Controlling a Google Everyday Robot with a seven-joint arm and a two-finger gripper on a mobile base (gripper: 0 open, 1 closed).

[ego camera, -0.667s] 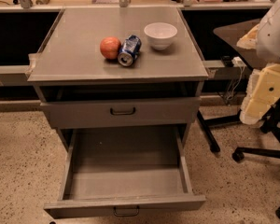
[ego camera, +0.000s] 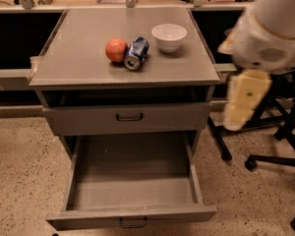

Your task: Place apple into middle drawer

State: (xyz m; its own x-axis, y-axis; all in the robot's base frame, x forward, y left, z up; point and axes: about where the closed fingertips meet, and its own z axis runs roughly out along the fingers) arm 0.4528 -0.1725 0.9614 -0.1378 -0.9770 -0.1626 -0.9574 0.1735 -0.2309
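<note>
Your apple [ego camera: 116,50] is sitting on the cabinet top [ego camera: 83,63], just left of the can [ego camera: 136,53], with the bowl [ego camera: 169,37] farther right. The middle drawer [ego camera: 132,193] is standing open below. Your gripper [ego camera: 243,102] is hanging off the cabinet's right side, blurred, but open.

warm, even overhead light; soft shadow beside the bowl [ego camera: 169,36]; gripper [ego camera: 243,102] at right is motion-blurred.
</note>
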